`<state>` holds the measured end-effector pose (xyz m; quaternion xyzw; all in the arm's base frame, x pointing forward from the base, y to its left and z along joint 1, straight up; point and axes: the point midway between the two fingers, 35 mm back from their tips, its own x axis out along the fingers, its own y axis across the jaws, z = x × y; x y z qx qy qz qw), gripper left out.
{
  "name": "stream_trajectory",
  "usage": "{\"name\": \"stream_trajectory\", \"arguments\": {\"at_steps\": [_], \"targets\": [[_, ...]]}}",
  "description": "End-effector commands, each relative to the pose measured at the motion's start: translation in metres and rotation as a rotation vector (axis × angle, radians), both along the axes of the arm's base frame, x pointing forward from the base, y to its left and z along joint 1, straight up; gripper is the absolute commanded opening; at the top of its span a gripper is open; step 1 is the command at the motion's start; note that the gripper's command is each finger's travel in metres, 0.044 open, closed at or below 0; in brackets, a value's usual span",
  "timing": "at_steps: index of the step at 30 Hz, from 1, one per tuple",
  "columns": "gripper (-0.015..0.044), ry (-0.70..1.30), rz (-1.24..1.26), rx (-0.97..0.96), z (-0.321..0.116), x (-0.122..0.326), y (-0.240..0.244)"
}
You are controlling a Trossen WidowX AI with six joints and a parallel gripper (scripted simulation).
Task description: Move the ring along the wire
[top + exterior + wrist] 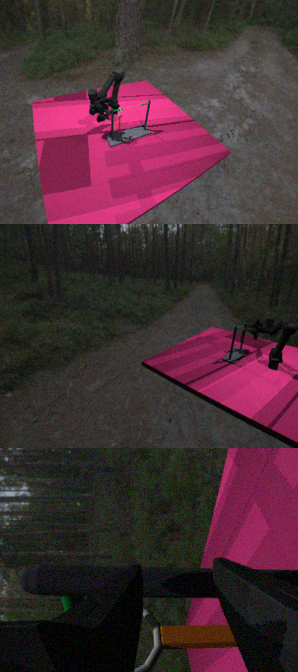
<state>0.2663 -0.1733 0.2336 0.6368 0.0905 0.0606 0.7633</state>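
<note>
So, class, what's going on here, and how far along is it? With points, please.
A black robot arm is reaching toward a ring (157, 640) with an orange handle (119, 123) (197, 636), which hangs on the green part of a wire beside one post (112, 126). Its gripper (177, 571) is partly open, with its fingers near the handle, but it does not appear to be holding it. The ring is still to be taken along the wire to the green part by the other post (147, 115).

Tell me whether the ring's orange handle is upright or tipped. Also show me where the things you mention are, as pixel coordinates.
Upright: in the top view, the orange handle (119, 123) (197, 636) hangs straight down below the wire (133, 107).
</note>
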Motion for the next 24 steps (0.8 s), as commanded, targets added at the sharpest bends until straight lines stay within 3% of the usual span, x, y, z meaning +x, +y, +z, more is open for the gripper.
{"name": "stream_trajectory", "arguments": {"at_steps": [1,24], "targets": [[0.016,-0.011,-0.035,-0.189,-0.015,-0.013,0.013],[0.016,0.027,-0.022,-1.274,-0.129,-0.074,0.08]]}}
